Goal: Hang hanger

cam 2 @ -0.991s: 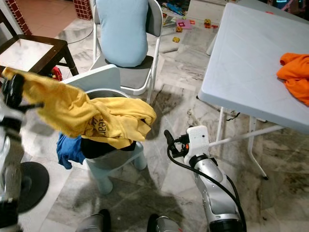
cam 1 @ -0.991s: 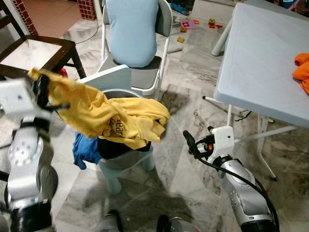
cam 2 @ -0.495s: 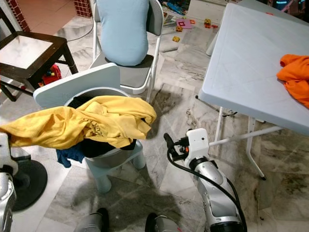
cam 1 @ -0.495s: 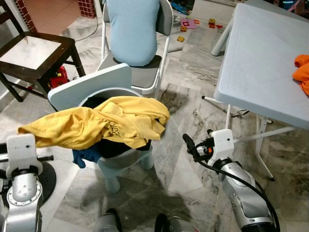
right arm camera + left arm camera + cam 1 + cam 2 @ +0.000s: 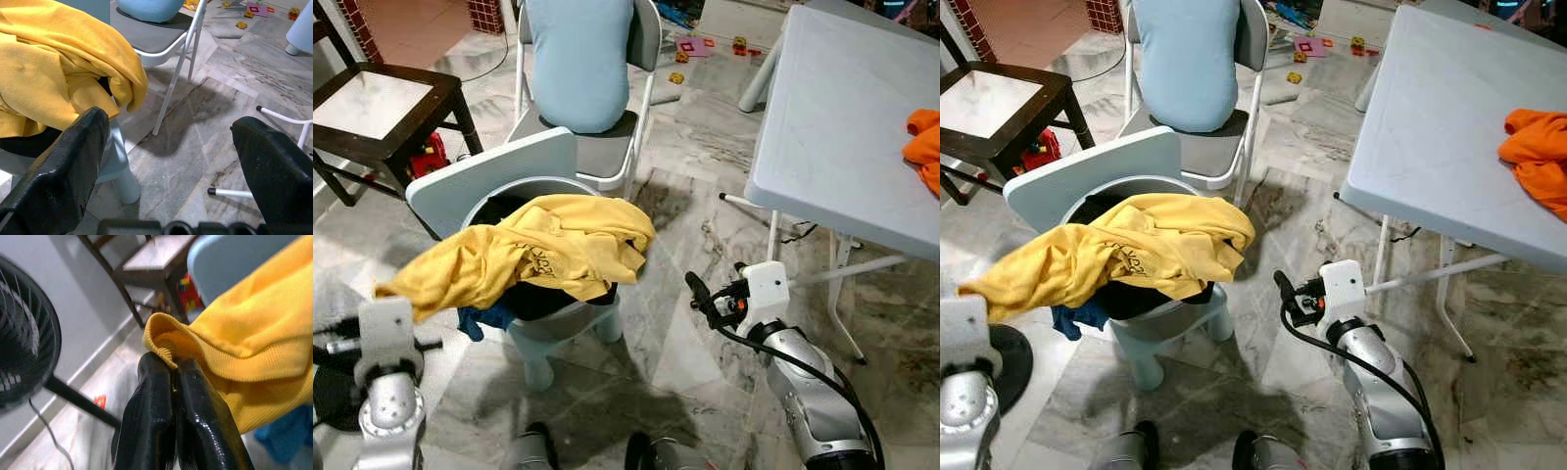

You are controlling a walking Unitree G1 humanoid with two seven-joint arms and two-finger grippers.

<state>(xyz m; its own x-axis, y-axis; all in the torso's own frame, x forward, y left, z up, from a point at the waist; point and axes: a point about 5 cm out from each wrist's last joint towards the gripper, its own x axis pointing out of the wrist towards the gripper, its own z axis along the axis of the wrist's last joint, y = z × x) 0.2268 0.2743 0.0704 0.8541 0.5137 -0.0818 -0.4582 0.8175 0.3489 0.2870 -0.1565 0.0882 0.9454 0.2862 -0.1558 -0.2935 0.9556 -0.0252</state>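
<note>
Left tool (image 5: 172, 377) pinching yellow shirt (image 5: 538, 255) hem, garment draped over laundry basket (image 5: 548, 323). Right tool (image 5: 171, 161) spread, idle near table (image 5: 822, 127). No hanger visible. Risk: slack cloth snagging basket rim, tipping it.

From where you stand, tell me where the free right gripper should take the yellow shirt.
Probably the bunched fold of the yellow shirt that overhangs the basket rim on the side nearest the right gripper. It hangs loose and faces that open gripper, so come in level from the robot's right. The left gripper already pinches the ribbed hem at the other end.
</note>
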